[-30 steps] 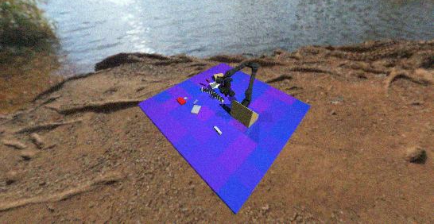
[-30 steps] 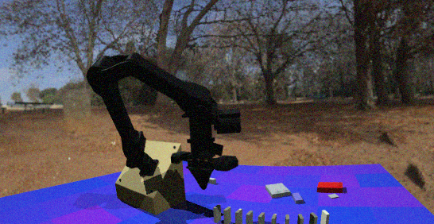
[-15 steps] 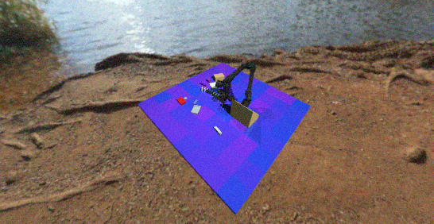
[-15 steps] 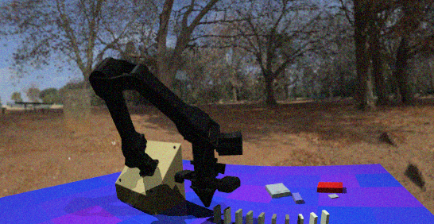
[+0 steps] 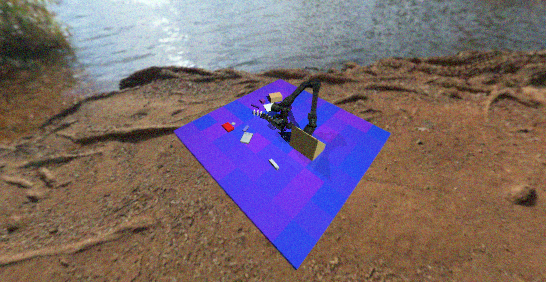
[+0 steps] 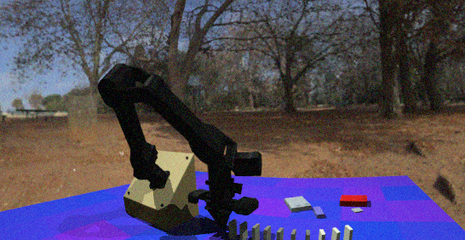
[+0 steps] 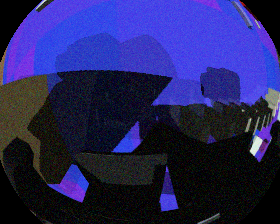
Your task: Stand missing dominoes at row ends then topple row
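Observation:
A curved row of several standing pale dominoes (image 5: 257, 113) (image 6: 279, 233) runs right from my gripper in the exterior view. All that I can see there are upright, with their lower parts cut off by the frame edge. In the wrist view, part of the row (image 7: 248, 125) shows at the right, mostly in shadow. My gripper (image 6: 223, 230) is shut and empty, pointing down low beside the row's left end domino (image 6: 232, 229). Whether the fingertips touch it I cannot tell. The arm hides part of the row in the top view.
A tan wedge-shaped box (image 5: 306, 144) (image 6: 170, 191) stands near the arm's base. A red block (image 5: 228, 127) (image 6: 353, 200), a grey slab (image 5: 246, 137) (image 6: 297, 203) and a lilac piece (image 6: 318, 212) lie off the row. A white bar (image 5: 273, 164) lies farther out. A tan block (image 5: 275, 97) stands at the back.

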Available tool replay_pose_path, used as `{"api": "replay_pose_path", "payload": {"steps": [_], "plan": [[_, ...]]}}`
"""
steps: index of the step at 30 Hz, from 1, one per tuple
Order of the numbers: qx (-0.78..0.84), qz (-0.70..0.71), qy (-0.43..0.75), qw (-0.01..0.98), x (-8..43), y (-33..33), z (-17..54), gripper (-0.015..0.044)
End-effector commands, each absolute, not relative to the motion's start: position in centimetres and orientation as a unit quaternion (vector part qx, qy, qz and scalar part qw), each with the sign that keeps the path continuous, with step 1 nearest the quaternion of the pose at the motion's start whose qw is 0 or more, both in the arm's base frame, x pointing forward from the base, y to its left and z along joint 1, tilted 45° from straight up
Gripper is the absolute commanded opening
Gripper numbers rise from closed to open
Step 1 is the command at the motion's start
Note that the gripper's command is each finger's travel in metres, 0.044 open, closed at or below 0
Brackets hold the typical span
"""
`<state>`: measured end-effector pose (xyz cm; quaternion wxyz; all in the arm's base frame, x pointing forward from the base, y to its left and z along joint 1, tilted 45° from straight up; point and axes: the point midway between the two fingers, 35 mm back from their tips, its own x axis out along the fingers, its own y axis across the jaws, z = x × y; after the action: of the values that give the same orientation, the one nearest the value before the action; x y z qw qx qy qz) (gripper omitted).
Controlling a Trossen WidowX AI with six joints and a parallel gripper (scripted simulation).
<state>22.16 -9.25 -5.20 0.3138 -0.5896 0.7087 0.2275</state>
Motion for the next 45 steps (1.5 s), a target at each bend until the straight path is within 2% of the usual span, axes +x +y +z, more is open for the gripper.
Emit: {"api": "replay_pose_path", "payload": {"steps": [1, 15, 23, 45], "plan": [[-0.592, 0.226, 0.708, 0.312, 23.1, -9.5, -5.2, 0.0000], [-0.591, 0.223, 0.707, 0.319, 24.5, -9.5, -5.0, 0.0000], [-0.592, 0.225, 0.707, 0.314, 27.7, -6.1, -0.8, 0.0000], [-0.592, 0.226, 0.707, 0.313, 27.8, -6.1, -0.7, 0.0000]]}}
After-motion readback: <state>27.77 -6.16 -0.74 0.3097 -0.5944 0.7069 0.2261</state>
